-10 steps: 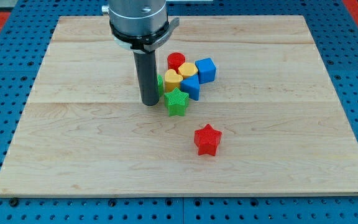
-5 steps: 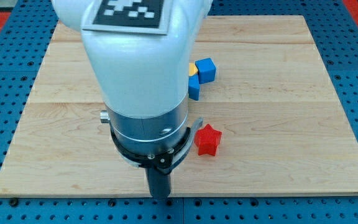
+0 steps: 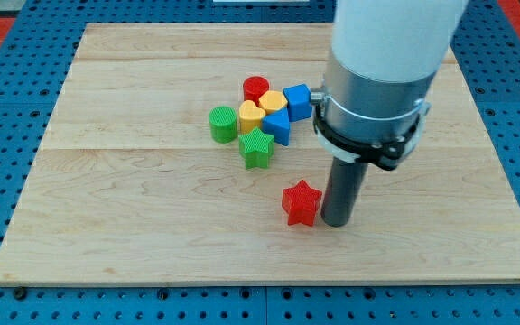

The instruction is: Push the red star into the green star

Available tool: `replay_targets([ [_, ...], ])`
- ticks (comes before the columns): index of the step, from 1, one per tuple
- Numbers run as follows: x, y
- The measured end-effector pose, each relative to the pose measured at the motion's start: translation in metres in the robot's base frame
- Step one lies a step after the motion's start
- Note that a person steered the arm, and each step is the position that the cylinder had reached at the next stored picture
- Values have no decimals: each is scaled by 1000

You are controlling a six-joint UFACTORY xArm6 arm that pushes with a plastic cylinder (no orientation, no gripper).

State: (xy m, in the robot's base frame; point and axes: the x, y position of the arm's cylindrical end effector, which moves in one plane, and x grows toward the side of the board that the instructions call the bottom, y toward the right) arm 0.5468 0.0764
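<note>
The red star (image 3: 301,202) lies on the wooden board (image 3: 134,208), below and to the right of the block cluster. The green star (image 3: 256,147) sits at the cluster's lower edge, up and to the left of the red star, with a gap between them. My tip (image 3: 336,221) stands on the board just right of the red star, close to it or touching it. The arm's body hides part of the board's upper right.
The cluster above the green star holds a green cylinder (image 3: 223,124), a red cylinder (image 3: 256,89), a yellow heart (image 3: 252,116), a yellow block (image 3: 273,100), a blue cube (image 3: 299,101) and a blue block (image 3: 278,127).
My tip swung from left of the cluster, down to the board's bottom edge, then over to the right side of the red star. No block has visibly moved.
</note>
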Motion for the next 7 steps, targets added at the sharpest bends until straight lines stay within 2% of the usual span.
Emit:
replay_targets([
  [1,43,17],
  [2,41,-15],
  [4,-35,-17],
  [5,-7,6],
  [6,2,-14],
  [7,-40,-43],
])
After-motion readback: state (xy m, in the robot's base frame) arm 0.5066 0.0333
